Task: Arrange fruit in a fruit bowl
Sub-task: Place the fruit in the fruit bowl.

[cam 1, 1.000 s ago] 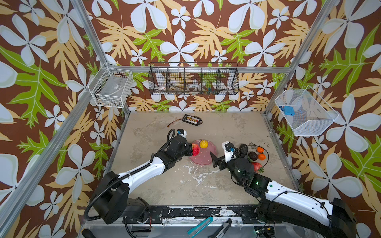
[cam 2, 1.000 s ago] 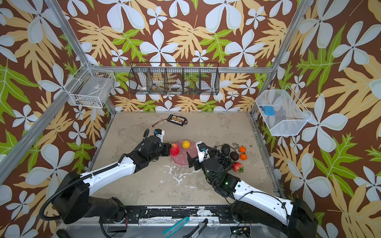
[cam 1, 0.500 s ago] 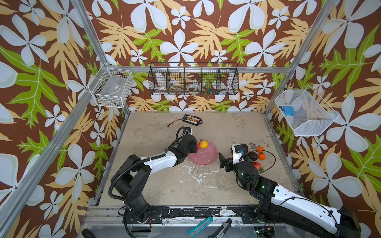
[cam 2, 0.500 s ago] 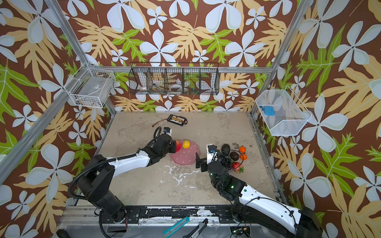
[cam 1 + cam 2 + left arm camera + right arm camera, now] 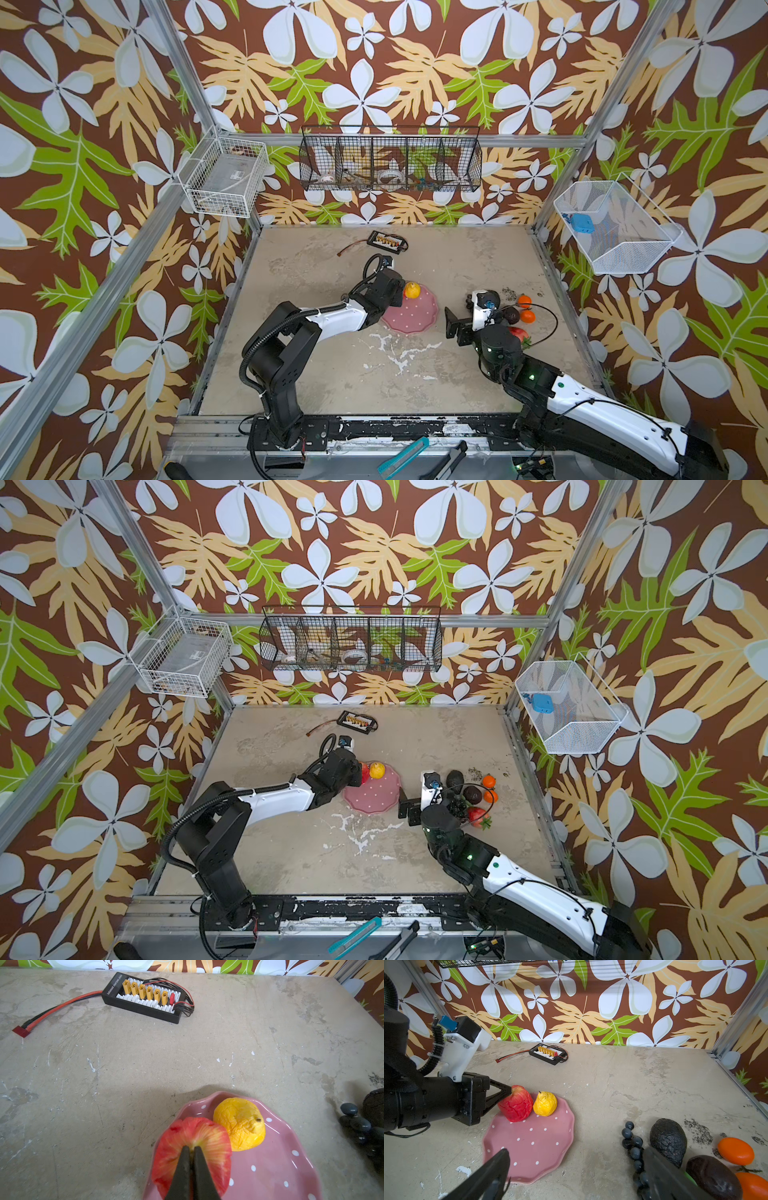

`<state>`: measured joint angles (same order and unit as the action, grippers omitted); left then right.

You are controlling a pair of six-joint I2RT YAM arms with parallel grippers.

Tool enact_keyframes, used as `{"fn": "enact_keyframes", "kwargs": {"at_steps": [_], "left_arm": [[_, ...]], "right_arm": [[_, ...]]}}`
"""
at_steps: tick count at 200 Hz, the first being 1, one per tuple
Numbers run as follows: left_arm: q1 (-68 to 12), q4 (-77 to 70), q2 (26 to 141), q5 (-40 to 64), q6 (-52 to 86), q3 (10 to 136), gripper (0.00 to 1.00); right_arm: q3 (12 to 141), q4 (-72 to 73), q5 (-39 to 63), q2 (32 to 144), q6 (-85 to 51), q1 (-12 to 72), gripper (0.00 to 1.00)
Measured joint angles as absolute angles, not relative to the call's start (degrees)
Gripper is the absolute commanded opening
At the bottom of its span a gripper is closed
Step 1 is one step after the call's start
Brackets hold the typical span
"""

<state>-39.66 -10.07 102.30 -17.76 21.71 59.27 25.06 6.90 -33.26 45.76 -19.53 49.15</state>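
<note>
Centrally, the scuffed beige surface (image 5: 457,266) is shown in both top views, with the pink dotted fruit bowl (image 5: 415,318) set near its middle. A black connector board (image 5: 143,999) with red leads is seen near the back wall, well apart from the bowl.

The left tool (image 5: 509,1091) is laid low at the bowl's left rim. Its jaws are drawn to a narrow point and closed on the stem hollow of the red apple (image 5: 517,1105). The apple is tilted toward that tool and is set on the bowl's rim.

The right tool (image 5: 576,1152) is held wide apart and empty. 1 finger is placed above the near rim of the bowl and the other above the loose fruit.

The other fruit is listed by size:
- The dark avocado (image 5: 668,1140) is laid on the surface to the right of the bowl, apart from it.
- The dark purple fruit (image 5: 714,1176) is found just beside the avocado.
- The yellow pear (image 5: 545,1103) is stood upright inside the bowl and appears to be touched by the apple.
- The black grape bunch (image 5: 632,1145) is stretched between bowl and avocado.
- The red strawberry (image 5: 477,814) is partly hidden by the right arm.
- The 2 small oranges (image 5: 736,1151) are placed farthest right.
</note>
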Motion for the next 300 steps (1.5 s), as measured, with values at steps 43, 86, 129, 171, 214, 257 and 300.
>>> {"fn": "enact_keyframes", "kwargs": {"at_steps": [43,86,129,171,214,257,300], "left_arm": [[-39.66,-10.33,103.74,-17.91,20.95,60.45,0.13],[-39.66,-10.13,103.28,-17.93,20.95,60.4,0.29],[-39.66,-9.78,100.97,-17.98,20.97,60.03,0.35],[-39.66,-7.81,97.69,-17.91,22.44,60.29,0.41],[-39.66,-5.32,88.62,-14.76,27.11,55.92,0.51],[-39.66,-7.99,73.19,-10.04,31.75,42.02,0.65],[-39.68,-12.25,59.48,-10.52,34.37,26.33,0.75]], "right_arm": [[24.73,6.83,-32.84,46.04,-20.01,49.04,0.99],[24.75,6.83,-32.84,46.11,-20.14,49.01,1.0],[25.21,6.39,-32.84,46.5,-20.38,49.01,1.0],[25.43,5.89,-32.82,46.33,-20.58,49.01,0.99],[28.56,2.2,-33.69,49.6,-21.61,47.51,1.0],[30.65,-2.5,-32.08,52.38,-23.24,39.77,1.0],[34.28,-7.6,-27.53,55.77,-25.71,29.74,0.99]]}}
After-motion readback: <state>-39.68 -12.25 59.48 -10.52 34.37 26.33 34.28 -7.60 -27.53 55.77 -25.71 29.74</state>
